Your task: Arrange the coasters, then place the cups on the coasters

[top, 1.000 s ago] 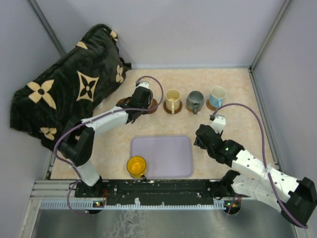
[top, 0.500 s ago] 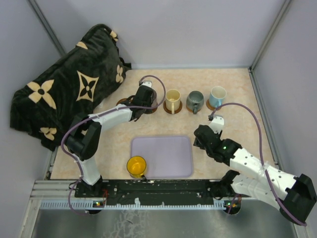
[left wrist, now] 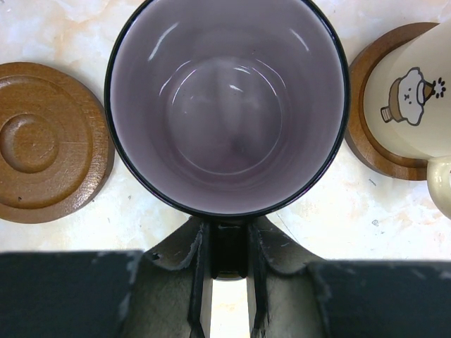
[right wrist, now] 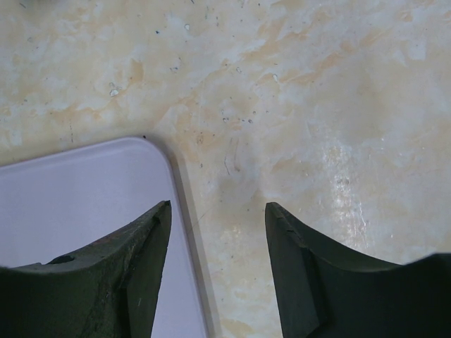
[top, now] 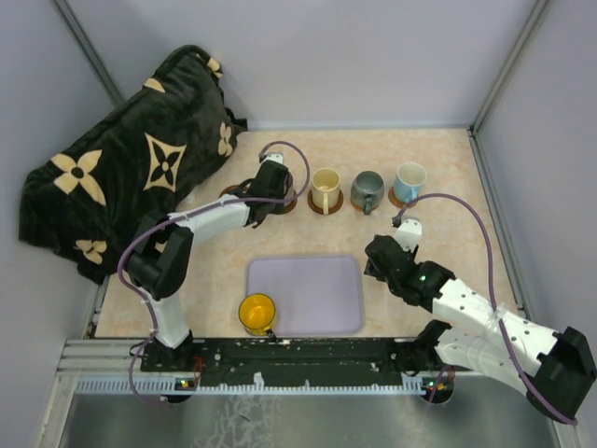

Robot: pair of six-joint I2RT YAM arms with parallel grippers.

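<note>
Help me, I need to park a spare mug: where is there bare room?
Free: the tray, the table strip between it and the cup row, and the strip behind that row. Crowded: the row itself, where the left claw holds the purple cup between a bare coaster and the cream cup.

Glossy transl. purple cup (left wrist: 225, 105), matt ringed wood coaster (left wrist: 42, 144), plush cloth blanket (top: 131, 168).

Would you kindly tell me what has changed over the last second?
The left claw, shut on the handle of the purple cup, shifted slightly right, toward the cream cup, and its elbow swung inward. Nothing was taken hold of or let go. The right claw, open above a corner of the tray, the yellow cup, the green cup and the blue cup stayed put.
</note>
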